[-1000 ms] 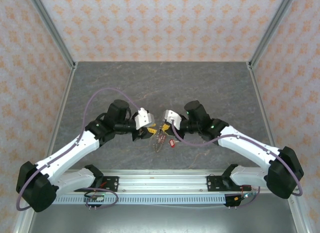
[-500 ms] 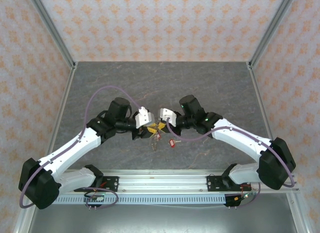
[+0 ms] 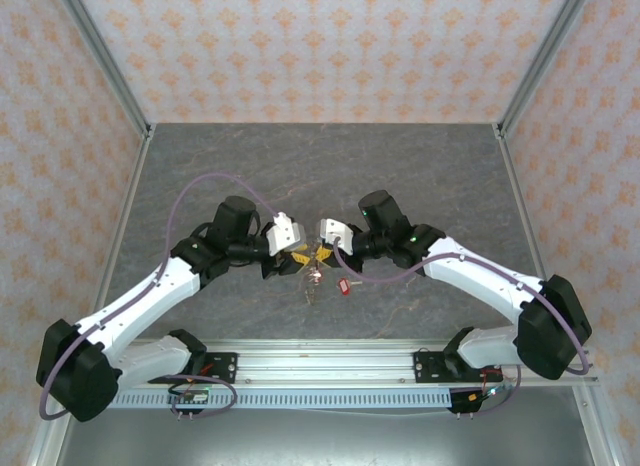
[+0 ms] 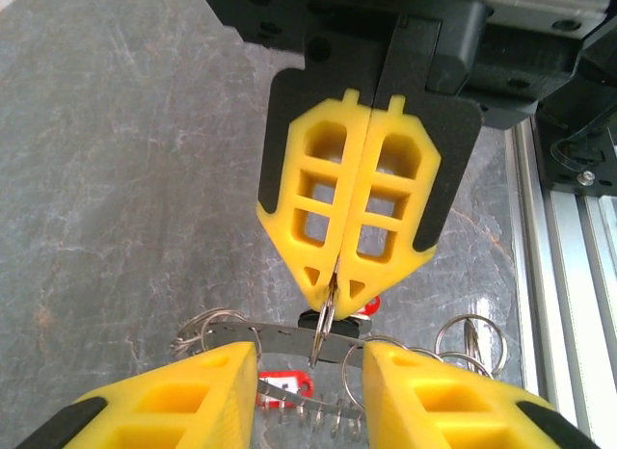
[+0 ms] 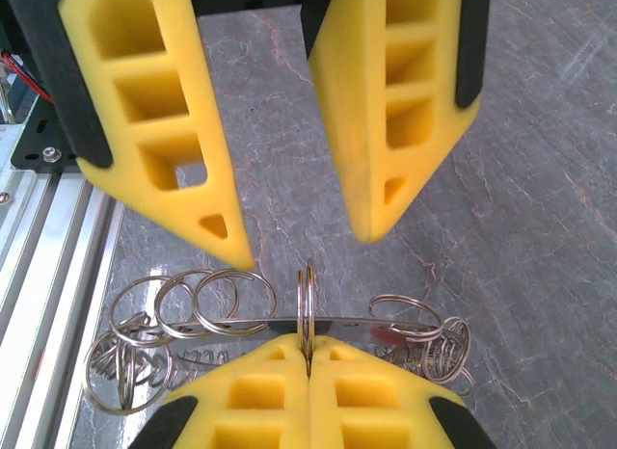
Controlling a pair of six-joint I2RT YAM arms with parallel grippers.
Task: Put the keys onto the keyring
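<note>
Left pincer [image 4: 308,362]: jaws partly open, with a clear gap between the two yellow fingers. Whether they bear on the keyring cannot be told.
Right pincer [image 5: 308,353]: jaws fully closed, tips pinching one split ring [image 5: 307,297] edge-on.
Pincer alignment: tip to tip over the table [image 3: 300,166]. The right pincer's tips point into the left pincer's gap.
Keyring [image 5: 241,326]: grey band lying crosswise just beyond the right pincer's tips, carrying more small rings on both sides of them.
Keys [image 4: 285,385]: bunched below both pincers. One red tag is seen beyond the left pincer's fingers, through the gap.
Loose key [image 3: 345,285]: red-tagged, on the table just beside the right pincer, apart from the bunch.
</note>
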